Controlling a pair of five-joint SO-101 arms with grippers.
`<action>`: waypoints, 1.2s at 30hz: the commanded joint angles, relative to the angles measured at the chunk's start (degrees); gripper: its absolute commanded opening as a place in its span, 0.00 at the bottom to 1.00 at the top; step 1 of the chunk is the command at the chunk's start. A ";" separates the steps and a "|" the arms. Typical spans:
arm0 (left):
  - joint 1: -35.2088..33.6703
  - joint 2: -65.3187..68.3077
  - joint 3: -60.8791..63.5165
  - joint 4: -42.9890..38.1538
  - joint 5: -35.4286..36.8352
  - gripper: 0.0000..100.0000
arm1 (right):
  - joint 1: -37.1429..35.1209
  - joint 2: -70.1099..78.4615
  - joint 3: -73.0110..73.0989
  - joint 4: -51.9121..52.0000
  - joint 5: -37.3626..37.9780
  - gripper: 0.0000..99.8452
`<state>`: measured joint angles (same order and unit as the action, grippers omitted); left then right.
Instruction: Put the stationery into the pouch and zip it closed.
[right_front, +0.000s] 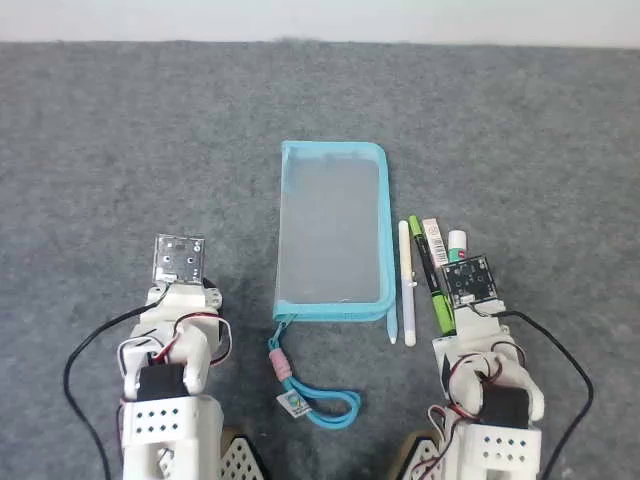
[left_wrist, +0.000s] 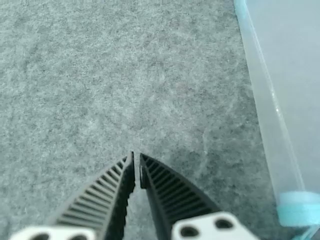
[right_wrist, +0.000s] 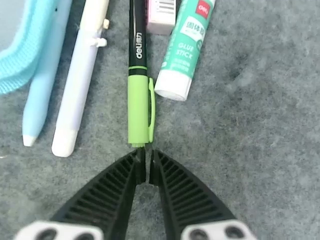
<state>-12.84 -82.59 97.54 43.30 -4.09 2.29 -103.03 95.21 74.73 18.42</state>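
Note:
A translucent pouch (right_front: 333, 230) with a teal zip edge lies flat mid-table, its wrist strap (right_front: 320, 400) trailing toward the arms. Beside it lie a light blue pen (right_front: 392, 325), a white pen (right_front: 407, 280), a green-and-black pen (right_front: 430, 275), a pink eraser (right_front: 434, 242) and a glue stick (right_front: 457, 243). My right gripper (right_wrist: 146, 152) is shut and empty, its tips just short of the green pen's (right_wrist: 139, 110) cap end; the glue stick (right_wrist: 185, 55) is beside that. My left gripper (left_wrist: 136, 159) is shut over bare mat, with the pouch edge (left_wrist: 265, 100) off to one side.
A grey felt mat (right_front: 120, 150) covers the table, with a pale wall strip at the far edge. The left arm (right_front: 178, 300) stands apart from the pouch; the right arm (right_front: 470, 300) is over the near ends of the stationery.

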 joint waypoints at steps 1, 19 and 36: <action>0.00 -1.32 -0.66 0.53 0.35 0.01 | 0.40 -1.01 1.23 0.40 -0.18 0.03; -0.18 -21.71 -0.92 29.01 0.44 0.01 | 0.40 -1.01 1.23 0.40 -0.18 0.03; -0.18 -21.63 -0.92 29.01 0.53 0.01 | 0.40 -1.01 1.23 0.40 -0.18 0.03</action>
<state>-12.84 -102.81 97.27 72.22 -4.09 2.29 -103.12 95.21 74.73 18.42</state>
